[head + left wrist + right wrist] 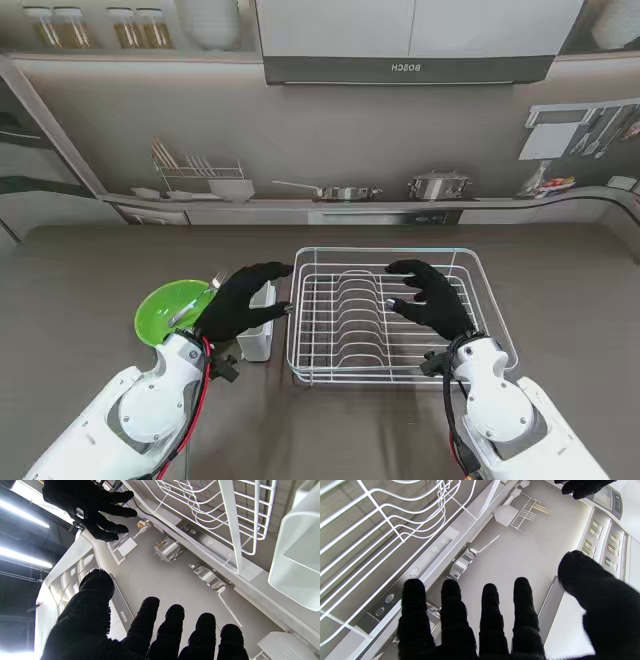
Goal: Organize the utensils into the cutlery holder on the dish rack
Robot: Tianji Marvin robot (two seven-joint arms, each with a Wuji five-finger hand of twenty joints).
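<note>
Standing on the table just left of the white wire dish rack [400, 315], the white cutlery holder [259, 325] sits between the rack and a green plate [170, 308]. From the stand's view the left hand partly covers the holder, and in the left wrist view it shows as a translucent white tub [297, 560] that looks bare inside, as far as can be seen. A fork [203, 296] lies on the green plate, its tines [219, 279] pointing to the far side and just beside the left hand's knuckles; its handle runs down into the plate. The plate rests on the dark table [90, 290], to the left of the holder.

The left hand [238, 300], in a black glove, is spread over the holder with fingers apart and holding nothing; its fingertips [283, 270] reach toward the rack's left rim. The left wrist view confirms the fingers [172, 627] are splayed and free. The right hand [430, 296], also gloved in black, hangs over the right half of the rack with fingers parted and nothing in its grasp; the right wrist view shows its fingers [490, 610] spread above the wire rack [382, 522]. The rack's plate slots [355, 310] lie between the two hands.
</note>
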